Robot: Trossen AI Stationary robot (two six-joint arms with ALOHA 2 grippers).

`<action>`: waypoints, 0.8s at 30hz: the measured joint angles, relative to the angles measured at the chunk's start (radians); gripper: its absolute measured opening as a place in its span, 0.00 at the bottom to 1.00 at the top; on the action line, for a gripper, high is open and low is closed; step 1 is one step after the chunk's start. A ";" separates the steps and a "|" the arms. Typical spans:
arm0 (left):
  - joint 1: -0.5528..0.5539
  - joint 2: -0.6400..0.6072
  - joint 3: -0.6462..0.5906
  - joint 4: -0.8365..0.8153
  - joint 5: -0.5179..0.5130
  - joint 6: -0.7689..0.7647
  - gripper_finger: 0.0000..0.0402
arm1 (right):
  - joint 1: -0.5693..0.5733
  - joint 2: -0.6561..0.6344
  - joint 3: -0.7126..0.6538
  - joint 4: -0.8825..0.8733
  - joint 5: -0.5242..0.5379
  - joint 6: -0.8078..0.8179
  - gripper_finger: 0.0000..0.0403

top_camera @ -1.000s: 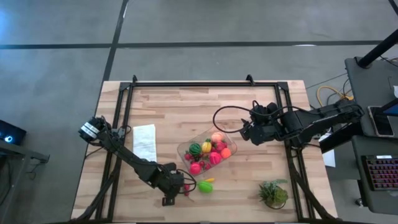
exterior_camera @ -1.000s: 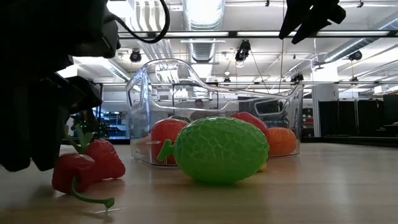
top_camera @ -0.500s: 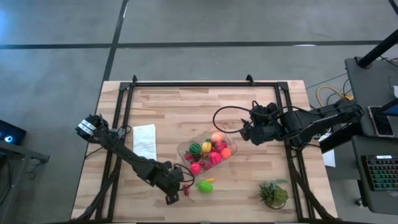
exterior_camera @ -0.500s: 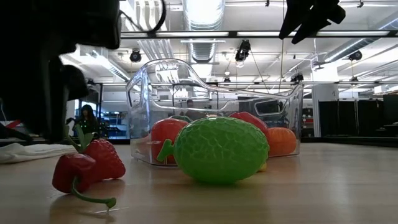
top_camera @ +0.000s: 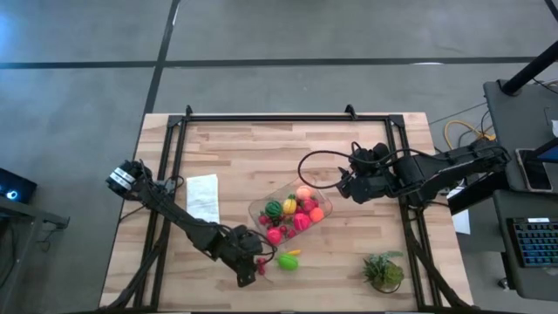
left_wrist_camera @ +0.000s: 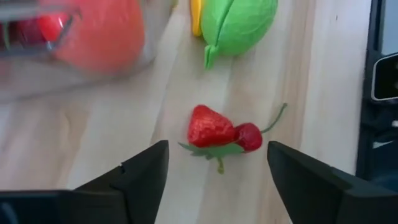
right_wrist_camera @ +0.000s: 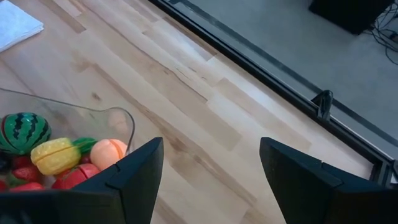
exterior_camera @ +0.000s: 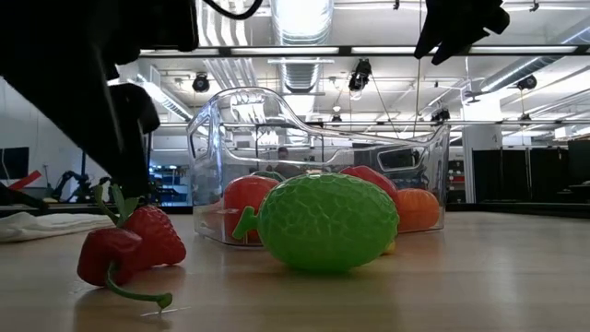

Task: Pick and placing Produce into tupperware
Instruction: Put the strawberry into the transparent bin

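A red strawberry (left_wrist_camera: 210,126) and a small red piece with a green stem (left_wrist_camera: 249,137) lie on the wood near the table's front edge. My left gripper (left_wrist_camera: 217,171) hangs open just above them with a finger on either side, touching neither. A lime-green fruit (top_camera: 287,261) and a yellow piece (top_camera: 296,253) lie to their right. Just beyond stands the clear tupperware (top_camera: 255,209), holding a striped melon (right_wrist_camera: 23,129) and red, orange and yellow produce. My right gripper (top_camera: 344,185) waits open, high beside the tupperware's right end.
A white folded cloth (top_camera: 202,199) lies left of the tupperware. A spiky green plant tuft (top_camera: 384,270) sits at the front right. Black frame rails (top_camera: 288,117) run along the far and side edges of the table. Bare wood lies behind the tupperware.
My left gripper has risen from table level beside the strawberry and rolled at the wrist. The strawberry and the small red piece lie where they were. My right arm has kept still.
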 joint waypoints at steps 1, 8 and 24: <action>0.000 0.000 0.000 0.002 -0.011 0.009 0.65 | 0.000 0.000 0.000 0.000 0.000 -0.004 0.64; 0.004 0.001 -0.002 0.049 -0.050 0.030 0.65 | 0.000 0.000 -0.001 -0.001 0.000 -0.012 0.64; 0.008 0.050 -0.019 0.127 -0.080 0.028 0.65 | 0.000 0.000 -0.012 -0.008 0.001 -0.011 0.64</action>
